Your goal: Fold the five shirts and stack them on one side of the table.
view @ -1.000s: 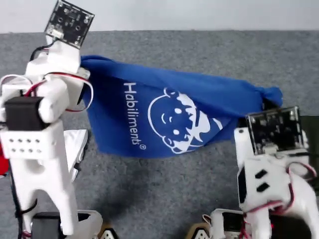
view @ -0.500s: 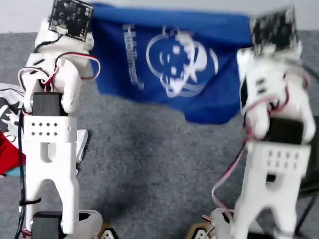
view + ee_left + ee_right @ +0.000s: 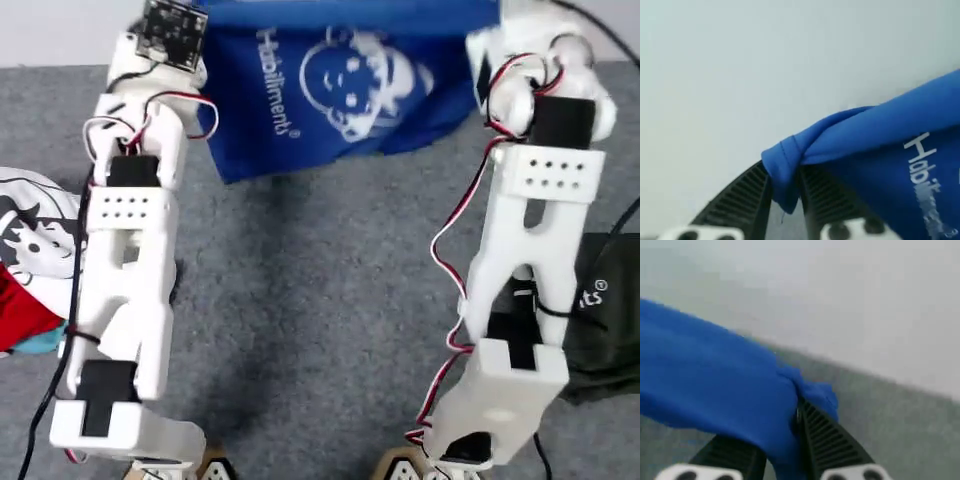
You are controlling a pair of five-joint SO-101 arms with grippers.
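A blue shirt (image 3: 350,80) with a white cartoon print hangs stretched between both arms, lifted off the grey table at the far edge. My left gripper (image 3: 786,200) is shut on one bunched corner of the blue shirt (image 3: 880,135). My right gripper (image 3: 785,440) is shut on the opposite corner of the blue shirt (image 3: 715,390). In the high view the left arm (image 3: 130,230) stands at the left and the right arm (image 3: 530,230) at the right, both stretched far forward.
A pile of shirts, white with a cartoon print (image 3: 35,225) over red (image 3: 20,310), lies at the table's left edge. A dark green shirt (image 3: 600,320) lies at the right edge. Grey table (image 3: 310,300) lies bare between the arms.
Both arms have stretched forward and carried the blue shirt over the table to the far edge, pulling it taut between them.
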